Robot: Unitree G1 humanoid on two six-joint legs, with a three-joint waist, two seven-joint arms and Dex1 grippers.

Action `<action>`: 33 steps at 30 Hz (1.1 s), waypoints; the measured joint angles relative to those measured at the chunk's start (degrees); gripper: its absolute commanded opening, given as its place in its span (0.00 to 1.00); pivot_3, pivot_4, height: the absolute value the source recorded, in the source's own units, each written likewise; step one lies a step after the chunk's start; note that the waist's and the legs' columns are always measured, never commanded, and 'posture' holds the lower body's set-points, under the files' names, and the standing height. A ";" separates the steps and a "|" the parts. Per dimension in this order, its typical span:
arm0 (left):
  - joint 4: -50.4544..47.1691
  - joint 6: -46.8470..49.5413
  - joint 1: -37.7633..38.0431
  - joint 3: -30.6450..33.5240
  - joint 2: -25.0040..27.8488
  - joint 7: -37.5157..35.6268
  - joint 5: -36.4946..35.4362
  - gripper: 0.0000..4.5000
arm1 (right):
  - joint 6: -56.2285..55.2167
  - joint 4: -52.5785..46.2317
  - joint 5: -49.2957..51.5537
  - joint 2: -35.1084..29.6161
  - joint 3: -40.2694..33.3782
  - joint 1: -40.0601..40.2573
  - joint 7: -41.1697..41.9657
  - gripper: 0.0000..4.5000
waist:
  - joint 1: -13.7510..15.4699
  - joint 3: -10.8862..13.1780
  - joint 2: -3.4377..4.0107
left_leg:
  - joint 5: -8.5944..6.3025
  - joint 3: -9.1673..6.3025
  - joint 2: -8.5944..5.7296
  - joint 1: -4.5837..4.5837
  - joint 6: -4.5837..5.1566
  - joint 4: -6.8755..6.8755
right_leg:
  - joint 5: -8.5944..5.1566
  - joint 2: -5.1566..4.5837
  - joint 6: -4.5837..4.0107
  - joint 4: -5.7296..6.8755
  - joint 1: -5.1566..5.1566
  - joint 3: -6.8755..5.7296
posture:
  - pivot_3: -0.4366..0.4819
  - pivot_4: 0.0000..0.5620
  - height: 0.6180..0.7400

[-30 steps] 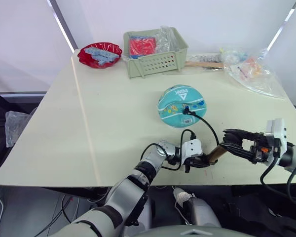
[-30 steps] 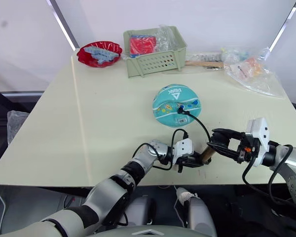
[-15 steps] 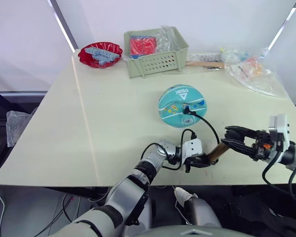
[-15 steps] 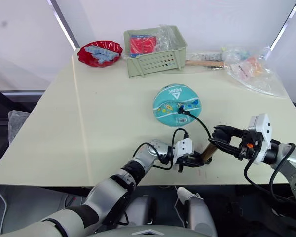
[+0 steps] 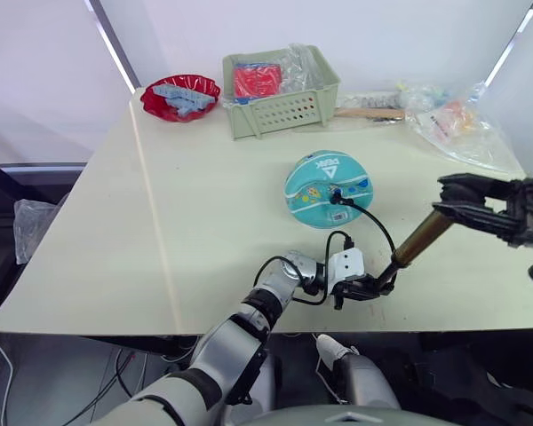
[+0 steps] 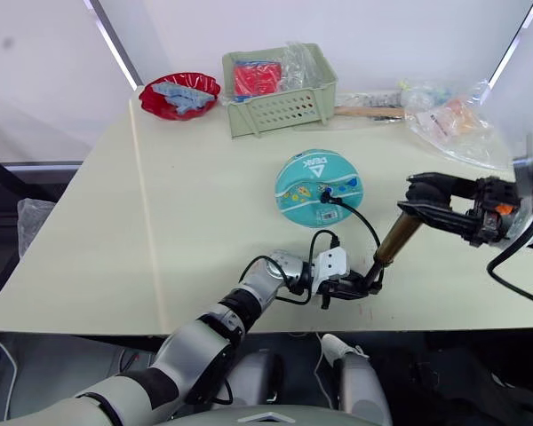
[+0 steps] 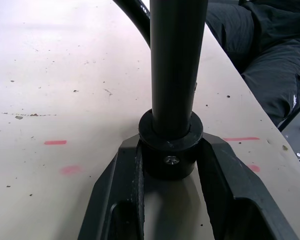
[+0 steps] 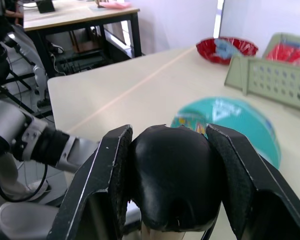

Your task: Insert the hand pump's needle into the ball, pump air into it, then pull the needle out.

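The teal ball (image 5: 329, 189) rests mid-table, with the thin black hose (image 5: 377, 229) plugged into its top by a small black fitting (image 5: 337, 197); the needle itself is hidden in the ball. The hand pump (image 5: 415, 241) slants up from the table's front edge, its brass cylinder showing. My left gripper (image 5: 373, 286) is shut on the pump's black base (image 7: 171, 152). My right gripper (image 5: 453, 200) is shut on the black handle (image 8: 172, 185), raised to the right of the ball.
A green basket (image 5: 280, 99) and a red bowl (image 5: 179, 96) stand at the table's back. Plastic bags (image 5: 453, 124) lie at the back right. The pump base sits close to the table's front edge (image 5: 409, 330).
My right gripper has drawn the handle up and to the right, away from the base, so more of the pump's length shows. Left gripper, ball and hose stayed put.
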 measured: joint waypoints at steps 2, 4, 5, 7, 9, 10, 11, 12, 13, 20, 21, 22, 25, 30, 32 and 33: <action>0.00 0.00 0.02 0.01 0.00 -0.05 -0.02 0.23 | 1.18 0.36 1.34 -1.23 -0.70 -2.00 -0.12 0.41 | -0.01 0.00 0.00 | 0.00 0.00 0.00 -0.01 0.00 0.00 | 0.00 0.00 0.00 0.00 0.00 0.01 | 0.48 0.27 0.98; 0.00 -0.01 0.03 0.02 -0.03 -0.04 -0.07 0.23 | 1.74 0.89 1.84 -1.70 -1.07 -3.27 -0.17 0.41 | 0.01 0.00 0.00 | 0.00 0.00 0.00 -0.01 0.00 0.00 | 0.00 -0.01 0.01 -0.01 0.00 0.01 | 0.48 0.27 0.98; 0.00 -0.01 0.07 0.02 -0.05 -0.03 -0.09 0.23 | 2.07 1.16 1.95 -1.72 -1.07 -3.37 -0.18 0.41 | 0.00 0.01 -0.01 | 0.00 0.00 0.00 -0.03 0.00 0.00 | 0.00 -0.02 0.01 -0.01 -0.01 0.01 | 0.48 0.27 0.98; 0.00 -0.01 0.09 0.04 -0.04 -0.04 -0.12 0.23 | 2.44 1.33 2.01 -1.71 -1.13 -3.42 -0.17 0.41 | 0.00 0.01 0.00 | 0.00 0.01 0.00 -0.03 0.00 0.00 | 0.00 -0.02 0.01 -0.01 -0.02 0.01 | 0.48 0.27 0.98; -0.01 0.00 0.17 0.04 -0.04 -0.02 -0.14 0.23 | 2.50 1.20 1.92 -1.69 -1.39 -3.15 -0.04 0.41 | 0.01 0.01 0.00 | 0.00 0.00 0.01 -0.03 0.00 0.00 | 0.00 -0.02 0.01 -0.01 -0.01 0.00 | 0.48 0.27 0.98; -0.01 -0.01 0.19 0.05 -0.04 -0.02 -0.18 0.23 | 2.52 1.07 1.82 -1.69 -1.55 -2.97 0.01 0.41 | 0.01 0.01 0.00 | 0.00 0.00 0.01 -0.03 0.00 0.00 | 0.00 -0.02 0.01 -0.01 -0.02 0.00 | 0.48 0.27 0.98; -0.01 0.00 0.20 0.04 -0.05 -0.02 -0.17 0.23 | 2.51 0.97 1.67 -1.69 -1.79 -2.61 0.09 0.41 | 0.01 0.01 0.00 | 0.00 -0.01 0.01 -0.03 0.00 -0.01 | 0.00 -0.02 0.01 -0.01 -0.01 0.00 | 0.48 0.27 0.98; -0.01 -0.01 0.27 0.04 -0.05 -0.02 -0.18 0.23 | 2.27 0.79 1.31 -1.67 -2.37 -1.71 0.34 0.41 | 0.01 0.00 -0.01 | 0.00 -0.02 0.01 -0.02 0.00 -0.01 | 0.00 -0.02 0.00 -0.01 -0.01 -0.01 | 0.48 0.27 0.98; -0.02 -0.01 0.34 0.04 -0.03 -0.01 -0.18 0.23 | 1.48 0.45 0.80 -1.56 -2.95 -0.41 0.75 0.41 | 0.01 -0.03 -0.04 | 0.00 -0.03 0.01 0.00 0.00 -0.01 | 0.00 -0.01 0.01 -0.01 0.01 -0.02 | 0.48 0.27 0.98; 0.26 0.05 0.61 -0.02 0.43 0.48 0.16 0.23 | -3.24 -2.71 -2.45 1.19 -1.40 5.29 1.59 0.41 | -0.10 -0.50 -0.59 | 0.00 -0.11 0.13 0.22 0.00 -0.02 | -0.03 0.11 -0.02 -0.01 0.18 -0.09 | 0.48 0.27 0.98; 0.41 0.05 0.65 -0.06 0.50 0.51 0.32 0.23 | -4.34 -3.27 -3.73 2.09 -0.03 6.70 1.68 0.41 | -0.10 -0.67 -0.76 | 0.00 -0.15 0.16 0.24 0.00 -0.02 | -0.04 0.13 -0.05 -0.01 0.19 -0.13 | 0.48 0.27 0.98; 0.42 0.03 0.63 -0.06 0.52 0.56 0.62 0.23 | -5.25 -3.84 -5.16 2.79 1.88 8.25 1.70 0.41 | -0.10 -0.76 -0.85 | 0.00 -0.17 0.19 0.24 0.00 -0.02 | -0.05 0.15 -0.06 -0.01 0.20 -0.15 | 0.48 0.27 0.98; 0.40 -0.05 0.66 -0.07 0.49 0.67 0.70 0.23 | -7.27 -3.97 -8.87 4.99 5.62 11.10 1.35 0.41 | -0.09 -0.77 -0.85 | 0.00 -0.16 0.20 0.23 0.00 -0.02 | -0.07 0.11 -0.09 -0.01 0.20 -0.14 | 0.48 0.27 0.98; 0.29 -0.49 0.92 -0.17 0.45 0.61 0.72 0.23 | -9.33 -3.52 -13.06 7.52 9.70 13.20 0.95 0.41 | -0.04 -0.79 -0.82 | -0.01 -0.20 0.19 0.19 -0.01 -0.04 | -0.06 0.11 -0.10 -0.04 0.19 -0.19 | 0.48 0.27 0.98; 0.18 -0.66 1.08 -0.18 0.45 0.61 0.73 0.23 | -11.99 -2.87 -16.35 9.03 12.29 14.44 0.96 0.41 | -0.04 -0.79 -0.82 | -0.01 -0.20 0.17 0.19 -0.01 -0.07 | -0.07 0.11 -0.11 -0.05 0.19 -0.19 | 0.48 0.27 0.98; 0.16 -0.67 1.10 -0.18 0.45 0.61 0.72 0.23 | -12.53 -2.58 -17.10 9.38 12.97 14.67 0.96 0.41 | -0.04 -0.79 -0.82 | -0.01 -0.20 0.16 0.19 -0.01 -0.07 | -0.07 0.11 -0.11 -0.06 0.19 -0.20 | 0.48 0.27 0.98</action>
